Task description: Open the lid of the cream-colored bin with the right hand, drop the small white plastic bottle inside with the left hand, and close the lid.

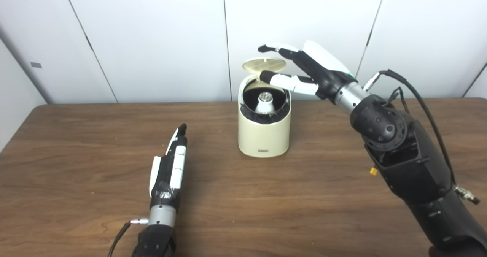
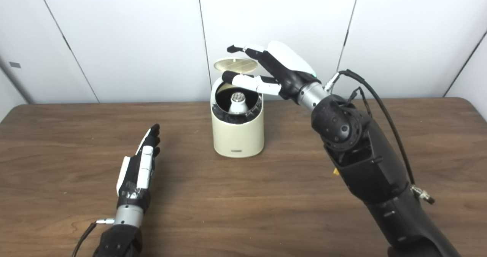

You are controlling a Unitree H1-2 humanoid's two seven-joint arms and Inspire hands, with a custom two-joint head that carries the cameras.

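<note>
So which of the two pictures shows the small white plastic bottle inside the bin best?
The left eye view: the small white plastic bottle stands clear in the cream-colored bin's dark opening. The right eye view shows it too, slightly smaller.

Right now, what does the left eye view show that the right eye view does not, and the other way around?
Only the left eye view shows the small grey label on the wall panel well inside the picture; in the right eye view it sits near the left edge. Only the right eye view shows the rounded far right corner of the brown wooden table. Both show the cream-colored bin with its round lid raised, the small white plastic bottle inside, the right hand at the lid, and the left hand empty above the table.
</note>
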